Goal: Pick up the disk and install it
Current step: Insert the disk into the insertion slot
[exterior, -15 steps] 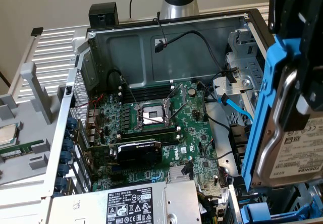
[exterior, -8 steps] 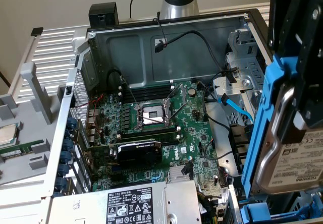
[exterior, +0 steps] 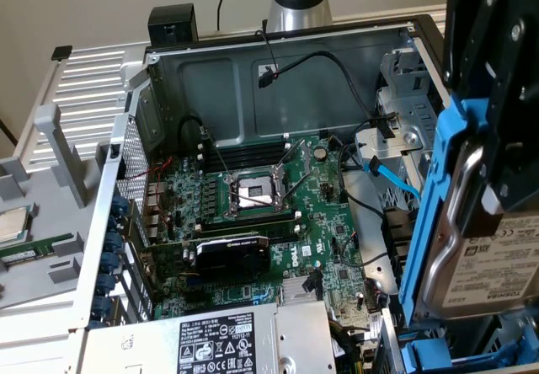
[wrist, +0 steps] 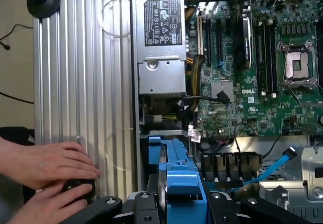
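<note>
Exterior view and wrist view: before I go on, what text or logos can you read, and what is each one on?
"TOSHIBA": on the white label of the disk; the rest of that label is too small to read.
"DELL": printed in white on the green motherboard.
Power supply: the black label's print and symbols are too small to read.
Graphics card: the green logo strip is too blurred to read.

The ribbed silver counter (exterior: 93, 75) carries the open computer case (exterior: 253, 71), which lies on its side. Beside the case, toward the exterior view's left, lie a small square chip (exterior: 12, 222) and a green memory stick (exterior: 34, 252) (both flat). A person's hands (wrist: 48, 164) rest on the ribs.
</note>
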Action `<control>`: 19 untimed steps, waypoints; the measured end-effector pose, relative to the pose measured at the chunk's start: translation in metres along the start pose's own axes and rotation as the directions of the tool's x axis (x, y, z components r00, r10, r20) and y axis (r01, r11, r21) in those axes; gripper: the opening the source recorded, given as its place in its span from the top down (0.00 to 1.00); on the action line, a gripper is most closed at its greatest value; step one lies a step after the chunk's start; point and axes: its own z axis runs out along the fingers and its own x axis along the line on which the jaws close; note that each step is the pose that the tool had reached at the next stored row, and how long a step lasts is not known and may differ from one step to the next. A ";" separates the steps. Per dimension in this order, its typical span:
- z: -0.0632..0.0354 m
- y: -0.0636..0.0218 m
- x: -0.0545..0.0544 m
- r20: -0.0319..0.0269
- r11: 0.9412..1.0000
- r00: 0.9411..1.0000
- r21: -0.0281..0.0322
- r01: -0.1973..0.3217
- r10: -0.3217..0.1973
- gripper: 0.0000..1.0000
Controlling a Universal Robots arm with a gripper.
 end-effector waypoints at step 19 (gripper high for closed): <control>0.0103 -0.0008 -0.004 0.000 1.000 1.000 -0.003 0.000 0.000 0.63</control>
